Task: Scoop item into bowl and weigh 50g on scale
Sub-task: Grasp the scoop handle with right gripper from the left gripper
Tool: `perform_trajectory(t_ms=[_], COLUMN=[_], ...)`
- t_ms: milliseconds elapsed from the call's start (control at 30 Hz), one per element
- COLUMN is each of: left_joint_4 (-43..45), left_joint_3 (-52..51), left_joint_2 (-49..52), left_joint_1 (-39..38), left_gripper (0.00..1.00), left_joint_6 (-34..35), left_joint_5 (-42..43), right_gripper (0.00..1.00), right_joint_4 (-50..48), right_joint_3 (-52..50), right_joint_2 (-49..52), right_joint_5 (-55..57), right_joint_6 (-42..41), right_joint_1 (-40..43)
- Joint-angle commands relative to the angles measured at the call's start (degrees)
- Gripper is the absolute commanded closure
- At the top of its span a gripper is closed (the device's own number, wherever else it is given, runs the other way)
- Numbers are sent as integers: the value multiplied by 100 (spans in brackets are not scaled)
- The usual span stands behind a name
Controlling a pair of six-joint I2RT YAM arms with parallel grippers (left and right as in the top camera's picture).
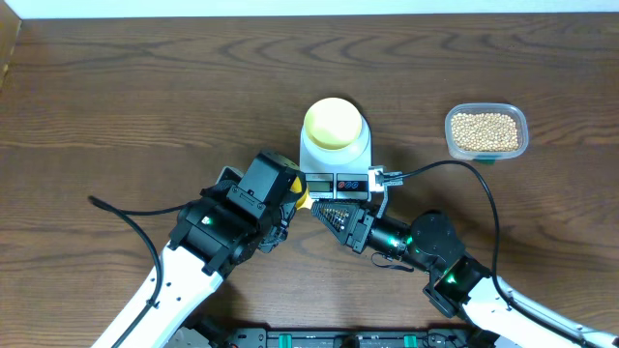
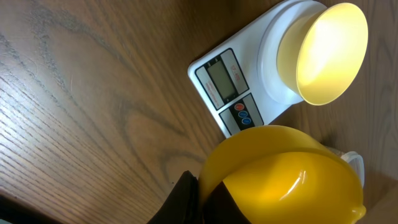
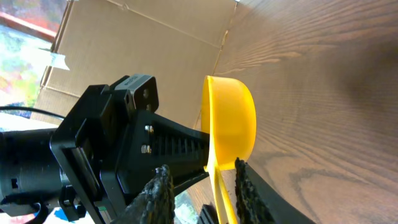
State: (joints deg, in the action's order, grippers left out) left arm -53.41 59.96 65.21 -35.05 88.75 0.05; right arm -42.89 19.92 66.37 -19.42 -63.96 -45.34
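Note:
The white scale (image 1: 334, 164) stands mid-table with the empty pale-yellow bowl (image 1: 334, 123) on its platform. Both also show in the left wrist view, scale (image 2: 230, 93) and bowl (image 2: 326, 56). The beans (image 1: 486, 130) lie in a clear tub at the right. My left gripper (image 1: 290, 200) is shut on the cup of a bright-yellow scoop (image 2: 280, 180), just in front of the scale. My right gripper (image 1: 334, 217) is open. In the right wrist view its fingers (image 3: 200, 177) lie either side of the handle of the scoop (image 3: 231, 121), with a gap on one side.
The clear tub (image 1: 517, 116) sits right of the scale. A black cable (image 1: 484, 193) runs from the right arm across the table. A cardboard wall (image 3: 143, 43) stands at the table's left edge. Bare wood lies at the back and left.

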Motion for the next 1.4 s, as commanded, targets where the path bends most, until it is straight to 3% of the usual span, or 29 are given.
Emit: perform_trajectory(t_ms=[0,667,767,800,867,967,1100,1367], left_joint_4=[-28,-31,-76,-98,-96,-101,-98,-125], left_joint_3=[-17,-17,-17,-17,-15,-15,-15,-15], left_joint_2=[26,26,26,26,24,-68,-374,-1001], left_joint_1=[-17,-17,-17,-4,44,223,579,1104], left_gripper=[93,93,61,45,32,27,26,26], left_joint_6=[50,50,26,-81,-411,-957,-1460,-2599], left_joint_5=[-76,-74,-76,-79,-76,-74,-79,-79], right_gripper=[73,99,99,99,99,99,99,99], right_joint_4=[-20,-13,105,210,302,527,1287,5372], right_joint_3=[103,103,103,103,103,105,109,846], right_joint_2=[-2,-2,-2,-4,-7,-133,-586,-2520], right_joint_5=[72,-212,-212,-170,-173,-435,-824,-857], right_joint_6=[11,90,844,1154,1558,1856,2227,3762], right_joint_1=[-83,-83,-79,-63,22,369,984,2234])
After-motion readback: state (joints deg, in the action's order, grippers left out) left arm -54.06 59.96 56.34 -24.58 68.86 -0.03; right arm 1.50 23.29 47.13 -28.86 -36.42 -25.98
